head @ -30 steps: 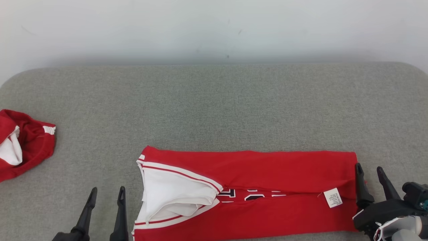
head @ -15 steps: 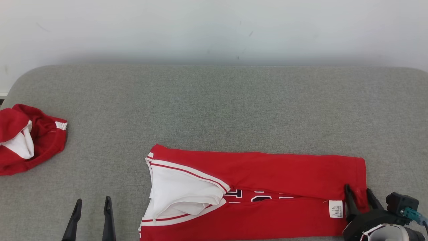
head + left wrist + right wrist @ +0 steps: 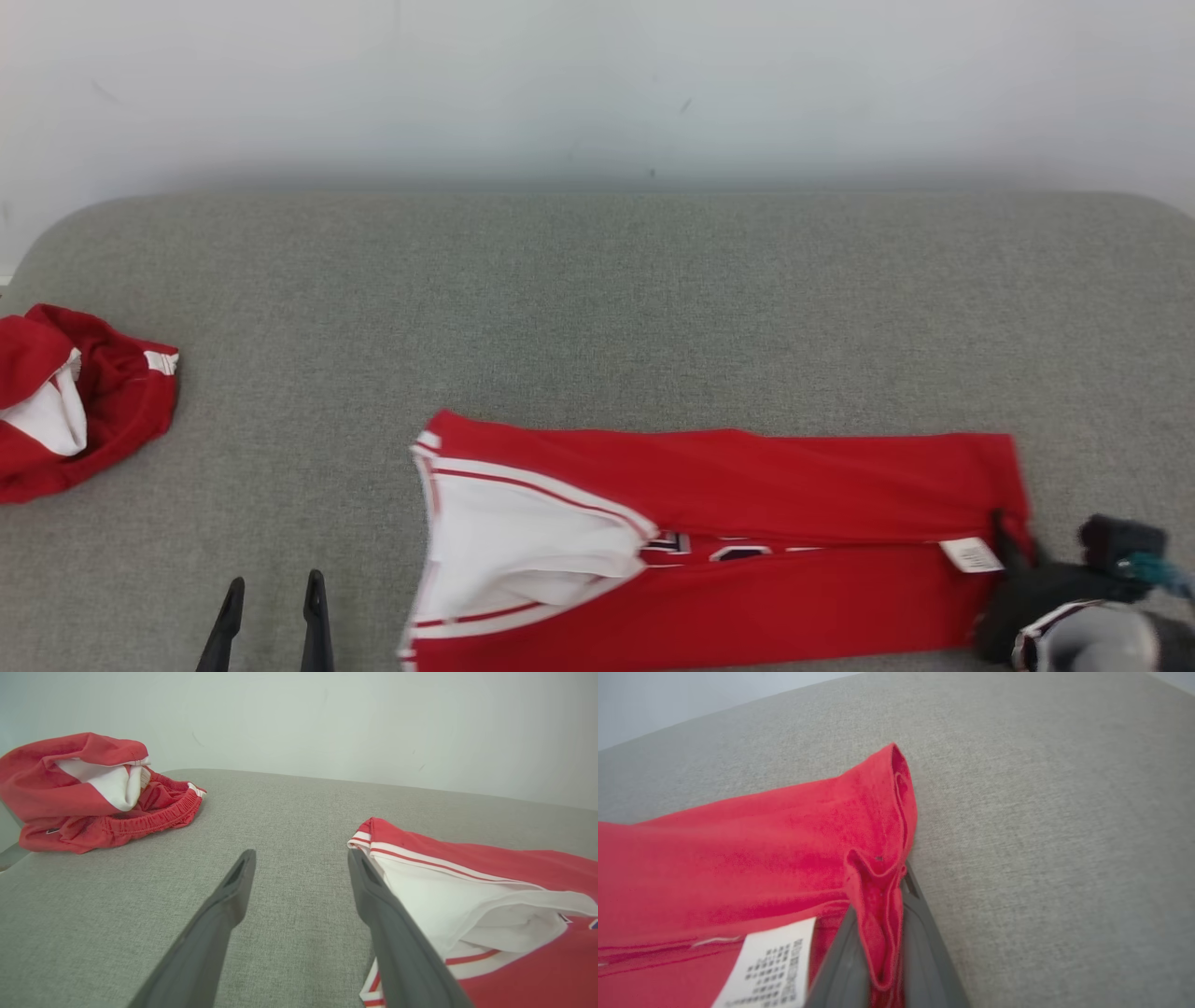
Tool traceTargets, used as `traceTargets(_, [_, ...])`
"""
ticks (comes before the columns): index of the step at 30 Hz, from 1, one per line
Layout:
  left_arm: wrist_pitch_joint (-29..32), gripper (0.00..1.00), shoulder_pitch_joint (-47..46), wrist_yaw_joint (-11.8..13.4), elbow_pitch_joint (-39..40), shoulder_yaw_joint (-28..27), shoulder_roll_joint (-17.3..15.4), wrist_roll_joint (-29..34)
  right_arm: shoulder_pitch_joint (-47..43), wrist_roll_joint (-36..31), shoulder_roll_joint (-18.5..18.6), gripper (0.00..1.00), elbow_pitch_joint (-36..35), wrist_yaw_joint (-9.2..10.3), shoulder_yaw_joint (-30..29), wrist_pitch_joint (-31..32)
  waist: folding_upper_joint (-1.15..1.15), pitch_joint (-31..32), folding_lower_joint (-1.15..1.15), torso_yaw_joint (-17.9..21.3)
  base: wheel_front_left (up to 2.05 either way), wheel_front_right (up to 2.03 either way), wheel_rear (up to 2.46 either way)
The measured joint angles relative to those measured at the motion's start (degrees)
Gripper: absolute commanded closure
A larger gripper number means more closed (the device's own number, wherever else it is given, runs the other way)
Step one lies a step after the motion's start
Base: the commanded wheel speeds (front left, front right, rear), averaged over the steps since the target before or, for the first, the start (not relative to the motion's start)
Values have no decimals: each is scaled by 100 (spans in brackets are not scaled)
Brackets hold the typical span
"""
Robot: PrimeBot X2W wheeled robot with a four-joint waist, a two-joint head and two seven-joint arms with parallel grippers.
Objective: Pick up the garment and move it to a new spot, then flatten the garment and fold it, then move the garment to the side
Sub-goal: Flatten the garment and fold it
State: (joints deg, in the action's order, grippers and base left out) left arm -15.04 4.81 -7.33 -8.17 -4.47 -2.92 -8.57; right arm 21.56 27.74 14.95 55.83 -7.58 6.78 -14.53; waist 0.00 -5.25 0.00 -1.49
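Folded red garment [image 3: 747,485] lying lengthwise along the near edge of the grey padded surface [image 3: 597,308]. Its white-trimmed end is just beside the left gripper [image 3: 301,856], whose fingers stand wide apart and hold nothing. The right gripper [image 3: 1016,546] is closed, pinching the hem at the garment's right end, beside the white label [image 3: 770,966].
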Motion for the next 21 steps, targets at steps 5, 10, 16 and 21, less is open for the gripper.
traceTargets(5, [0,0,40,-7,-70,54,1,21,60,-134,536,100,98,1,-296,-30,0,90,0,12,0,0,0])
traceTargets(10, [0,0,101,-7,-85,-24,0,54,-33,-236,670,100,-238,1,-536,-45,0,178,0,41,0,0,0])
traceTargets(16, [0,0,226,-8,-62,-102,2,77,-316,116,294,100,-1211,2,-341,-43,0,282,0,113,0,0,0])
traceTargets(21, [0,0,230,-8,-64,-126,3,137,-742,687,-78,100,-2442,2,144,268,0,358,0,83,0,0,0])
